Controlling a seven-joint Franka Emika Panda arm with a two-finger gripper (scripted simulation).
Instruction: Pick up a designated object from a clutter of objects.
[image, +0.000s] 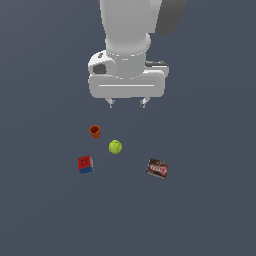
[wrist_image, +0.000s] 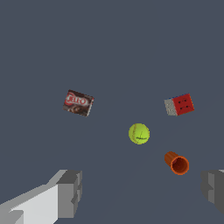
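We see our pincer (image: 127, 103) hanging above the tabletop (image: 210, 210), fingers spread wide, gripping nothing and touching nothing. In the exterior view, taking the yellow-green ball (image: 115, 147) as the dial's centre, the dark-brown labelled box (image: 157, 169) lies flat at about four o'clock, well apart. The orange-brown cup (image: 95, 131) sits near ten o'clock, the red-and-blue cube (image: 85, 164) at eight.

The arm (image: 132, 30) is cut off at the exterior view's 12 o'clock edge. In the wrist view, both fingers (wrist_image: 65, 194) run past the frame edges. The label lettering on the dark-brown box (image: 157, 169) reads "JELLO".
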